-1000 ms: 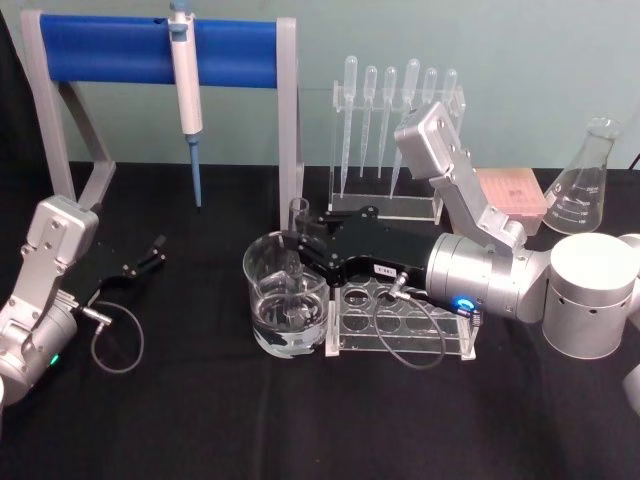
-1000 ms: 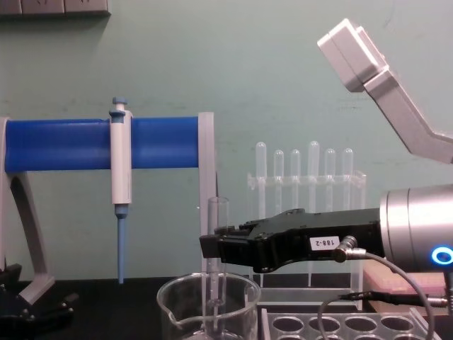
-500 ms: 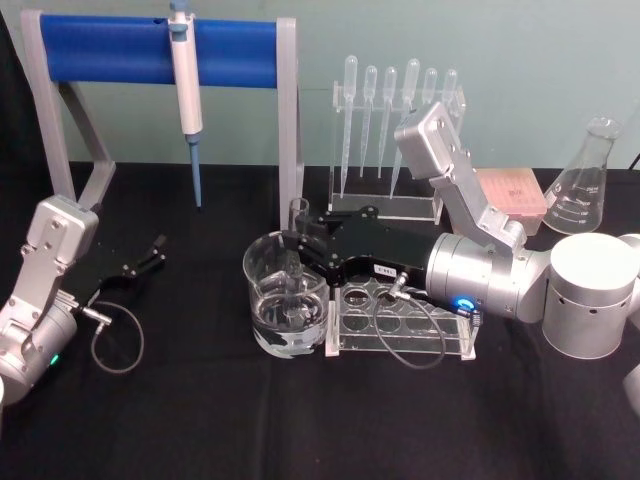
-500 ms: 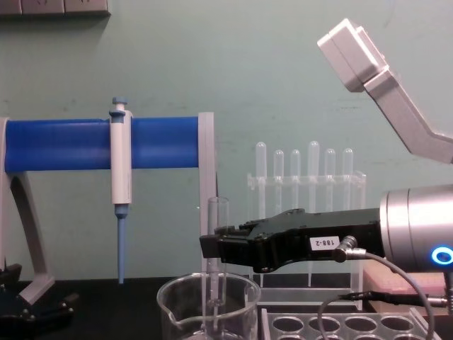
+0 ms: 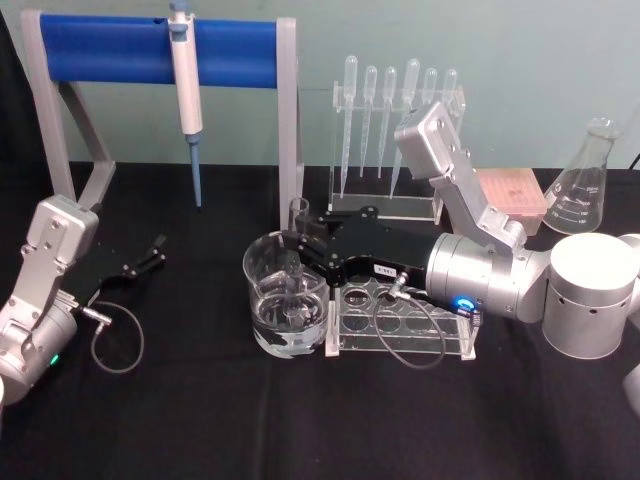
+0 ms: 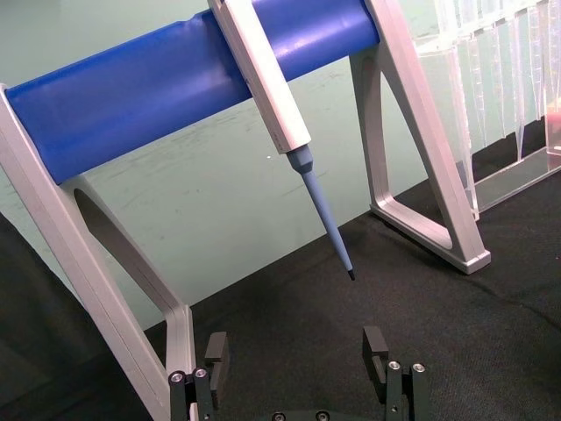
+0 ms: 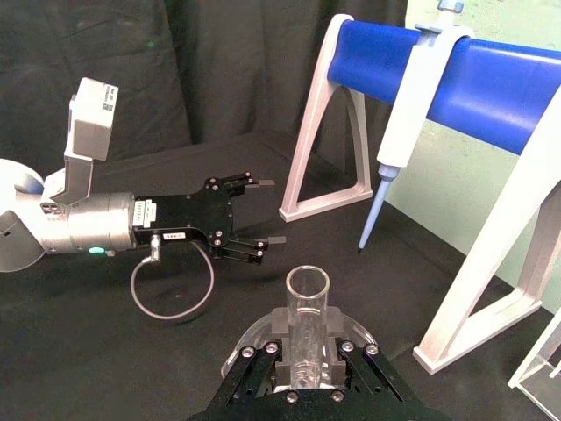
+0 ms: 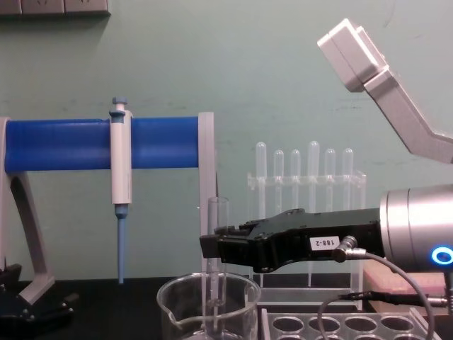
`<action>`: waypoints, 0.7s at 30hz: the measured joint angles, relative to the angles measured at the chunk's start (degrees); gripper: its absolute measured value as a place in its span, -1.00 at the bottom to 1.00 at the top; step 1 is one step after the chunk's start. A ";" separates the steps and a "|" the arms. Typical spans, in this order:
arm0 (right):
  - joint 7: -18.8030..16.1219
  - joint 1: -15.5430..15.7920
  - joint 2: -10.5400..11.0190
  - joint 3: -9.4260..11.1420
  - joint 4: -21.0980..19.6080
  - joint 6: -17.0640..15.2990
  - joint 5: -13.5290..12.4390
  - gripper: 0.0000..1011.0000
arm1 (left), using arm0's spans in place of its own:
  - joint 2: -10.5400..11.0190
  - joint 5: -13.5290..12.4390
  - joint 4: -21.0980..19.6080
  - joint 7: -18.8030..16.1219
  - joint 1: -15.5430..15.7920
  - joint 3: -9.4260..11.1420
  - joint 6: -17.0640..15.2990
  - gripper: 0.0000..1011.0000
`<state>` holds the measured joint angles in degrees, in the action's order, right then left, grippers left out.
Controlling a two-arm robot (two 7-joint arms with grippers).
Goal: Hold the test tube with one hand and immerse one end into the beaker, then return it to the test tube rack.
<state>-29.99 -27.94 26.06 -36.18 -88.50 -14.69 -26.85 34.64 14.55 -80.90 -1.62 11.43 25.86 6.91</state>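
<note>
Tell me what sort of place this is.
Most likely a lab bench set up for robot trials: a pipette hangs on a blue stand, a flask sits at the back, and the right gripper holds a test tube in a beaker.

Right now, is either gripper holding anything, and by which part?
The right gripper holds the test tube by its upper part, upright, lower end inside the beaker. The left gripper is open and holds nothing.

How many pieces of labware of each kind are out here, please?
Test tube: 1
Beaker: 1
Conical flask: 1
Bulb pipettes: 6
White-and-blue pipette: 1
Total: 10
</note>
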 joint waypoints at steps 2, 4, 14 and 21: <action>0.00 0.00 0.00 0.00 0.00 0.00 0.00 -0.56 | 0.00 0.00 0.00 0.00 0.00 0.00 0.00 0.98; 0.00 0.00 0.00 0.00 0.00 0.00 0.00 -0.56 | 0.00 0.00 0.00 0.00 0.00 0.00 0.00 0.98; -1.29 -0.20 0.79 0.24 -1.66 -0.25 -0.30 -0.56 | 0.00 0.00 0.00 0.00 0.00 0.00 0.00 0.98; -1.90 -0.90 2.80 1.15 -6.86 -1.30 -1.10 -0.56 | 0.00 0.00 0.00 0.00 0.00 0.00 0.00 0.98</action>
<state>-31.89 -28.85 28.86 -35.03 -95.36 -15.99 -27.95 34.65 14.55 -80.90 -1.62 11.43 25.86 6.91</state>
